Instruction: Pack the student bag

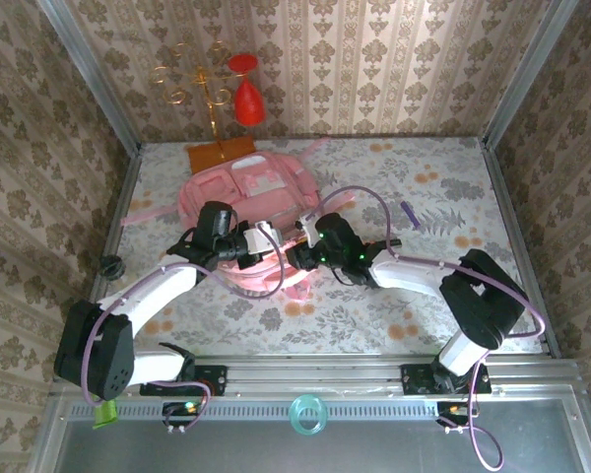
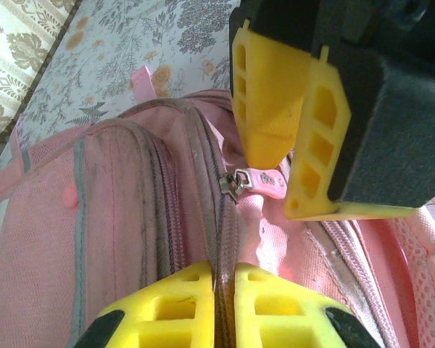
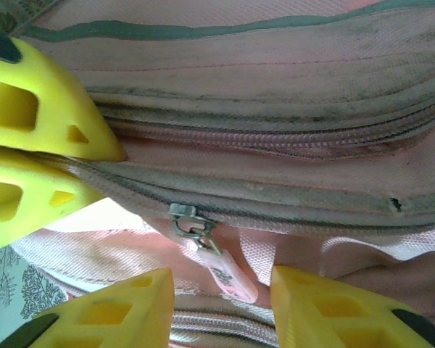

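Observation:
The student bag [image 1: 251, 187] is a soft pink backpack lying flat at the table's middle back. Both grippers meet at its near edge. My left gripper [image 1: 269, 242] [image 2: 225, 308] is shut on the bag's grey-pink zipper seam [image 2: 226, 246], which runs up between the yellow fingers. My right gripper [image 1: 297, 254] [image 3: 221, 308] stands open just beside it. A metal slider with a pink pull tab [image 3: 228, 279] [image 2: 261, 181] hangs in the gap between the right fingers, touching neither. The left gripper's fingers [image 3: 36, 109] show clamped on the seam in the right wrist view.
A gold stand with a red cup [image 1: 246, 99] and an orange item [image 1: 217, 153] sit behind the bag. A purple pen [image 1: 409, 213] lies to the right, a small black object [image 1: 111, 266] at the left wall. A teal tape roll [image 1: 307, 415] rests on the near rail.

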{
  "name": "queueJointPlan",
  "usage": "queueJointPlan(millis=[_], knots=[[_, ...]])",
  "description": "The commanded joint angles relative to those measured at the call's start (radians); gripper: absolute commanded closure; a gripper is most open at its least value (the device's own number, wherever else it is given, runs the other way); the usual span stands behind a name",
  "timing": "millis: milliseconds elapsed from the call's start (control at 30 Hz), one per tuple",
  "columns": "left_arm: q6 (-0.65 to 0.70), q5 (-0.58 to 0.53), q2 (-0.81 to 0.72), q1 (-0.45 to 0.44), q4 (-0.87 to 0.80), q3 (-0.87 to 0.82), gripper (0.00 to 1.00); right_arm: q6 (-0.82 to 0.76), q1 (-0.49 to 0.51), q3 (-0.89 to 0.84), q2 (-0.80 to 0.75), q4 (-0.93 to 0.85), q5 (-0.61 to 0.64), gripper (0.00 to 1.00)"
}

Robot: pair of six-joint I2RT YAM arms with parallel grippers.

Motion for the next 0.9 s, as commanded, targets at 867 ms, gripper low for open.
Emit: queueJointPlan(millis=[867], knots=[[0.005,0.009,-0.043,0.002,0.041,0.006,1.00,0.004,-0.018,0.001,0.028,0.062,-0.006,0.90]])
